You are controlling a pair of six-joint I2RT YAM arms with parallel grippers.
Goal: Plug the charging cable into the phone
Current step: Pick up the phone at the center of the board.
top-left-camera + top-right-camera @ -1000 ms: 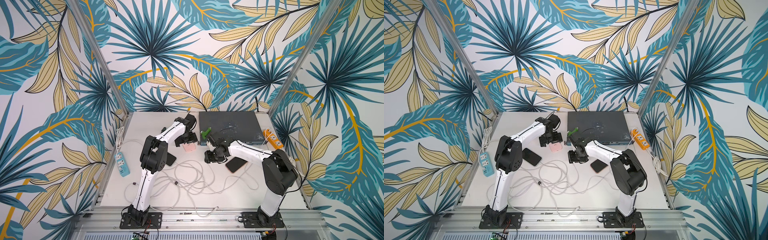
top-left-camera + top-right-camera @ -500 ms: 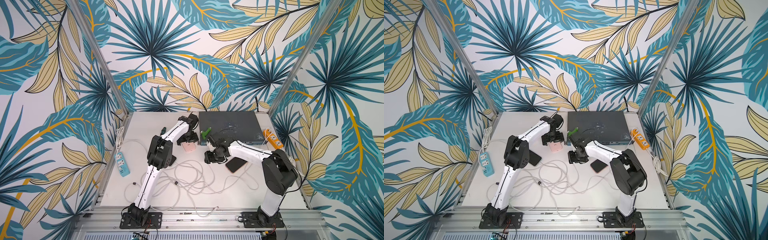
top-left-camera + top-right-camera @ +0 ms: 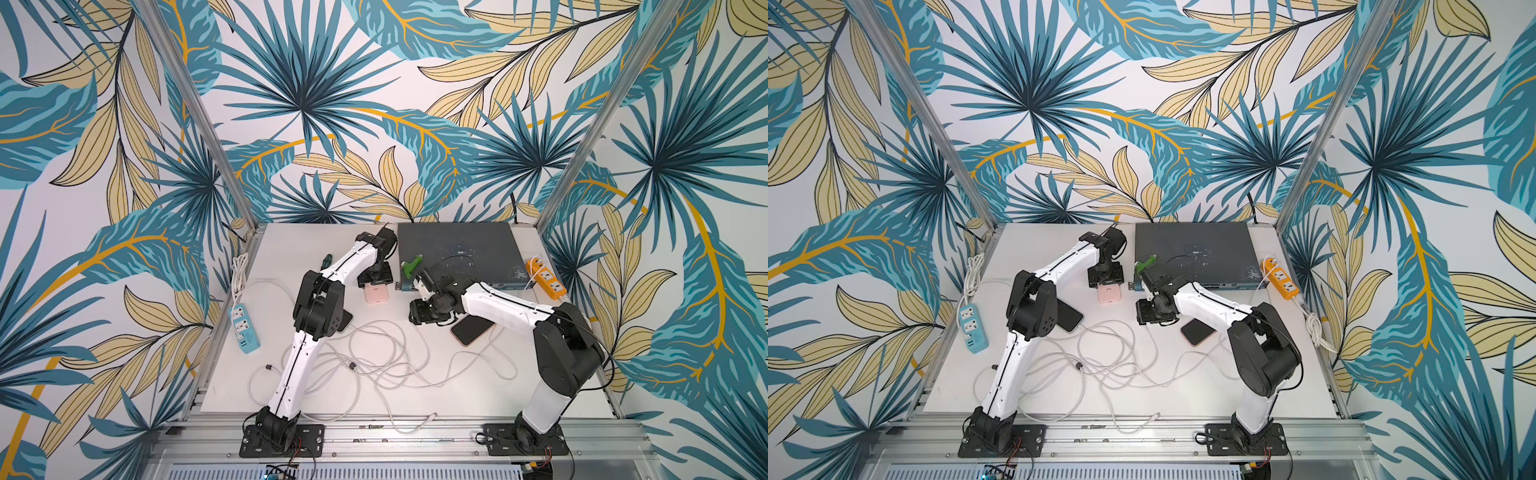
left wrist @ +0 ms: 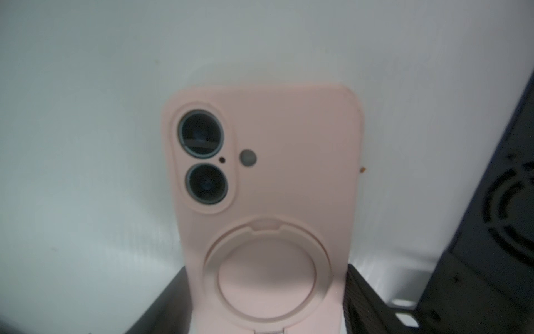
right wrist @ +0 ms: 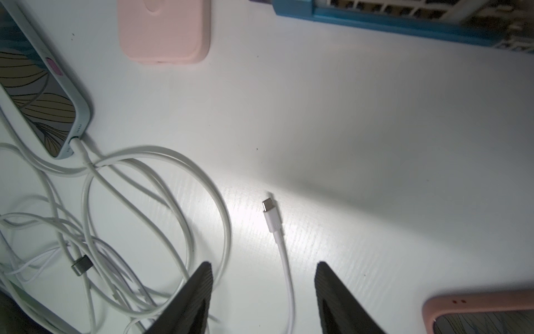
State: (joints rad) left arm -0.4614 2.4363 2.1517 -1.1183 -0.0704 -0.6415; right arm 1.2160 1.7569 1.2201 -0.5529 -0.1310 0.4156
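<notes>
In both top views, the left gripper (image 3: 375,286) is reaching down over a pink phone (image 3: 377,296). The phone is lying face down near the middle of the counter (image 3: 457,399), toward the far edge, just beside a grey box (image 3: 457,249). The right gripper (image 3: 422,316) is hovering low nearby, above loose white cables (image 3: 374,353).

In the left wrist view, dark fingers (image 4: 364,300) are pressing against both long sides of the phone, clamping it.

In the right wrist view, the right gripper's fingers (image 5: 190,297) are standing apart, holding nothing. The charging cable (image 5: 284,260) is running between them on the counter, its metal plug lying bare, well apart from the pink phone.
</notes>
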